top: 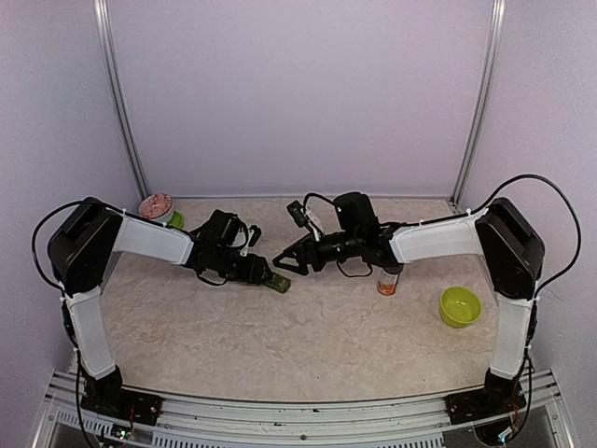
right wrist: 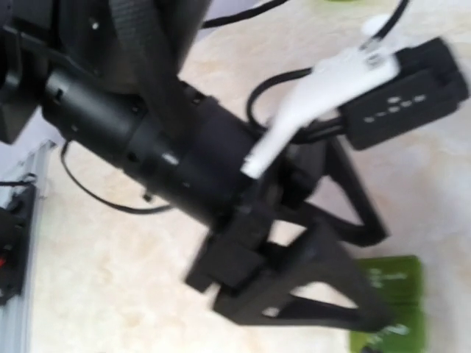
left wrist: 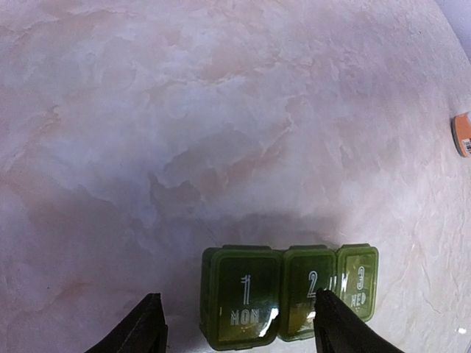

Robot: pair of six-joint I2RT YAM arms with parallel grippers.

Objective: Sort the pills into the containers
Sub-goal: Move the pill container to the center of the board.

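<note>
Shows the containers [left wrist: 294,290] lying flat near the middle of the tabletop [top: 280,345], lids shut and facing up, probably awaiting opening; straddled by the left fingers [top: 267,275], spread wide and clamping nothing, seemingly placed to steady the strip; faced closely by the right fingers [top: 287,262], spread impossible to tell; leaves the orange bottle [top: 389,285] upright toward the right edge, untouched.

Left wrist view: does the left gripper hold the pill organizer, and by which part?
Nothing is held. The left gripper has jaws wide apart over the pill organizer, one clear of its MON end, the other overlapping lid 2.
</note>
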